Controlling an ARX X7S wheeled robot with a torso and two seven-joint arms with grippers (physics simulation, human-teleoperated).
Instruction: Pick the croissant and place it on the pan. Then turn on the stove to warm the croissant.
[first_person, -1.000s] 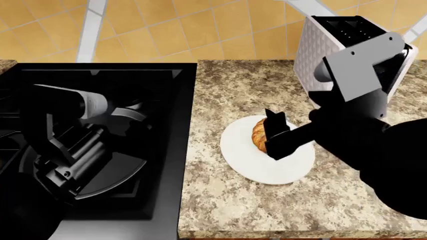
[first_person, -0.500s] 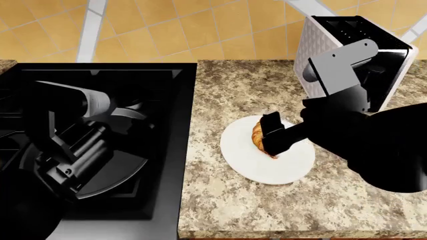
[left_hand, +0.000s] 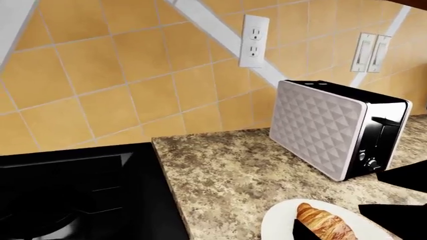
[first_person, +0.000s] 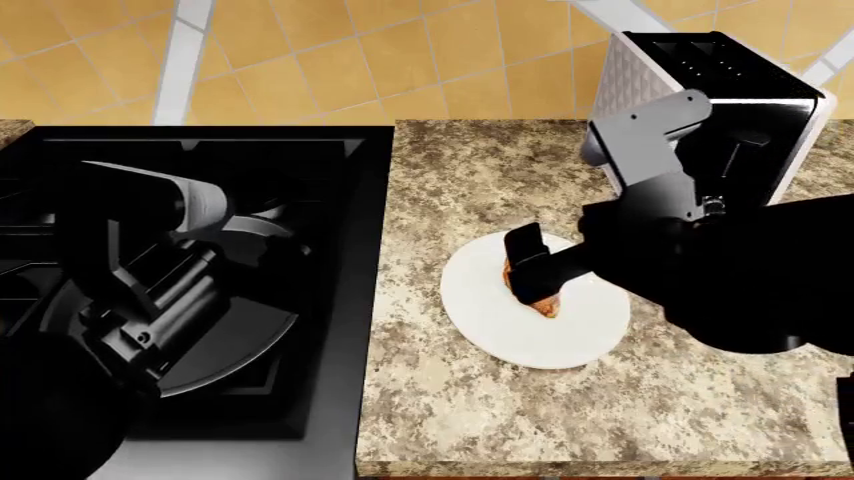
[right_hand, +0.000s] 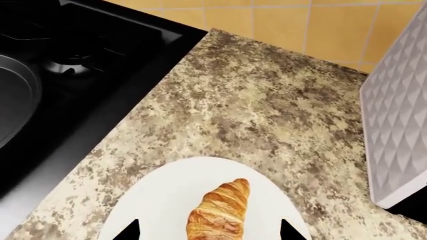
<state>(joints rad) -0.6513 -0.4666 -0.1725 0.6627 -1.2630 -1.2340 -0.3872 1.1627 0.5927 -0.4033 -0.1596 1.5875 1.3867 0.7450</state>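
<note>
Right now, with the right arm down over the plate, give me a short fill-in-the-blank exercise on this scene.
1. The croissant lies on a round white ____.
2. The right gripper has one fingertip on each side of the croissant, so it is ____.
3. The quilted toaster stands on the ____ countertop.
4. The pan sits on the ____, under the left arm.

Missing words: plate; open; granite; stove

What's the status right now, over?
Right hand open, straddling the croissant on the plate. Left hand visible; its arm hangs over the pan. Path to pan partly blocked by that arm.
</note>
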